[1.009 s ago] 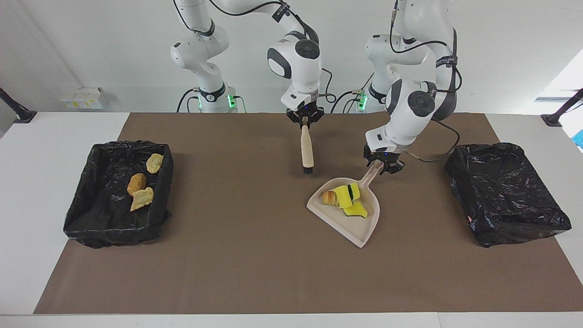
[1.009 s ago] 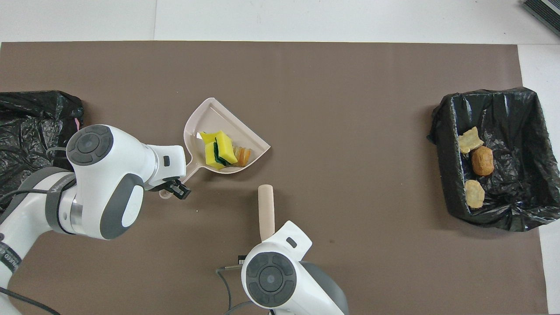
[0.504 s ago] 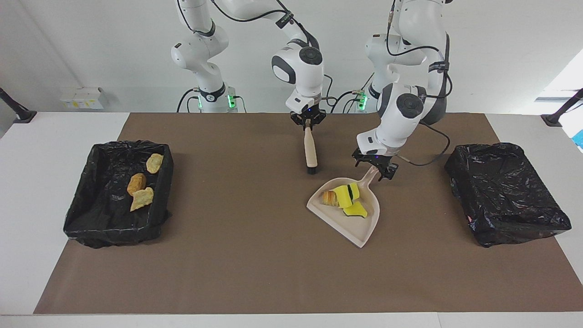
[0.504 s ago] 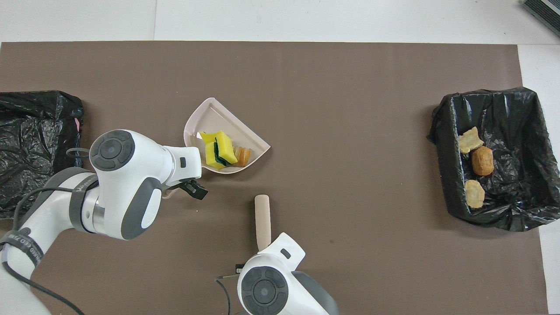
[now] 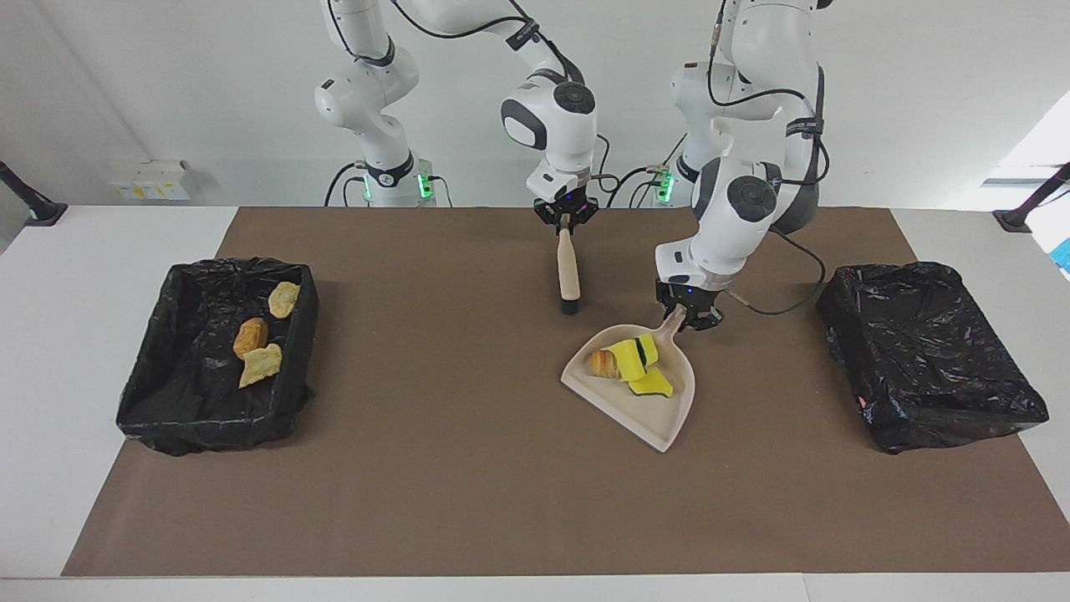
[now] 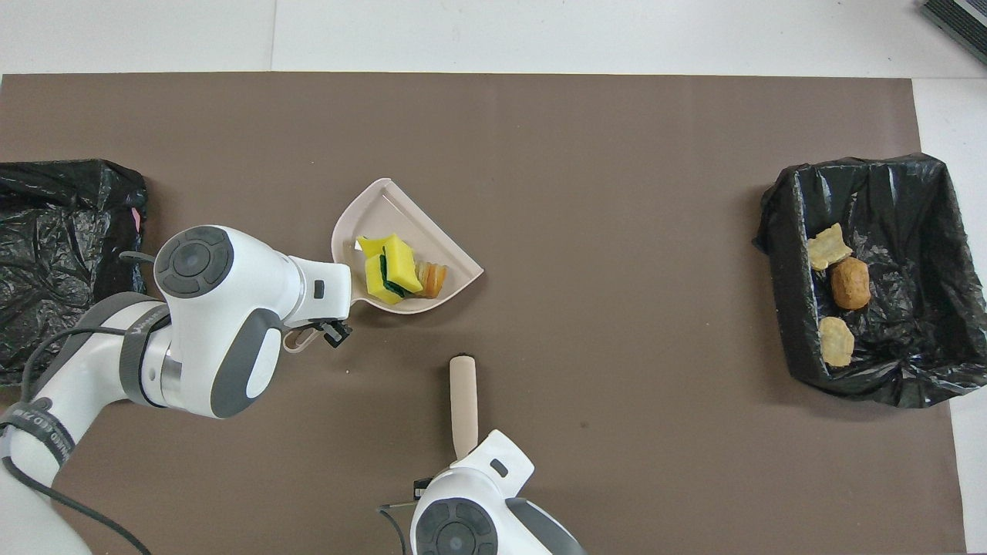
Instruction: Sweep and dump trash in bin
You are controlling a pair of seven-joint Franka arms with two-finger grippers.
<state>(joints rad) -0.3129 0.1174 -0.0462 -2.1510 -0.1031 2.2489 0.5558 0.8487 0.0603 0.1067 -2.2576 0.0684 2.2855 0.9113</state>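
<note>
The smooth beige plastic dustpan lies mid-counter, handle angled toward the robots, holding spongy yellow scraps and one crusty chunk. The left end effector, spread wide a moment ago, now closes on that handle. The right end effector grips the wooden brush, bristles down, beside the dustpan.

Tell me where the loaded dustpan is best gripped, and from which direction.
Grip the dustpan by its narrow handle, coming from above on the robots' side. The handle points toward the robots, and the scraps fill the pan near it. The left gripper is closing there.
</note>
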